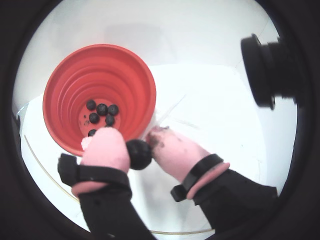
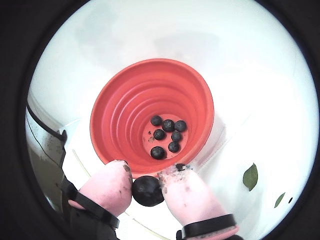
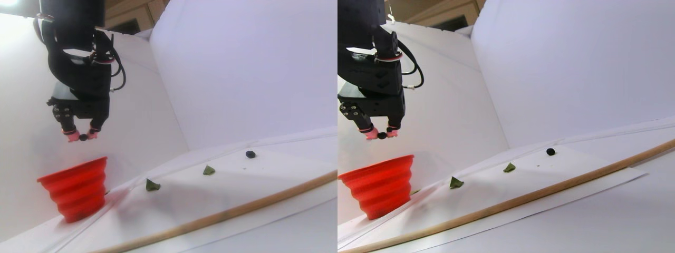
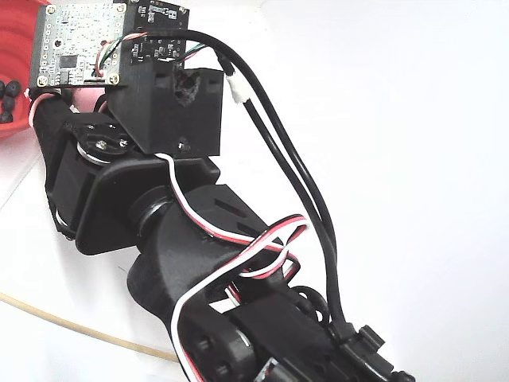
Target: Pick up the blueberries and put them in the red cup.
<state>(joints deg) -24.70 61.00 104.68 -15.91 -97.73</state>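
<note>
Seven blueberries [image 2: 168, 134] in red cup [image 2: 120, 107] (one more pinched by gripper [image 2: 146, 186] above rim).

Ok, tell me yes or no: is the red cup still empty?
No, several blueberries already lie at the bottom of the red cup in a wrist view.

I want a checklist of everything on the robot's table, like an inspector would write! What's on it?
Surface: white table, a wooden strip along its front.
Job's things: red cup upright, seven blueberries in its bottom; another berry held just outside the rim; a loose berry far off on the table.
Clutter: two green leaves.
Hand: hand, pink fingertips pinching the held berry, above the cup.
Cables: red, white and black wires on the arm.
Surroundings: white walls.
</note>
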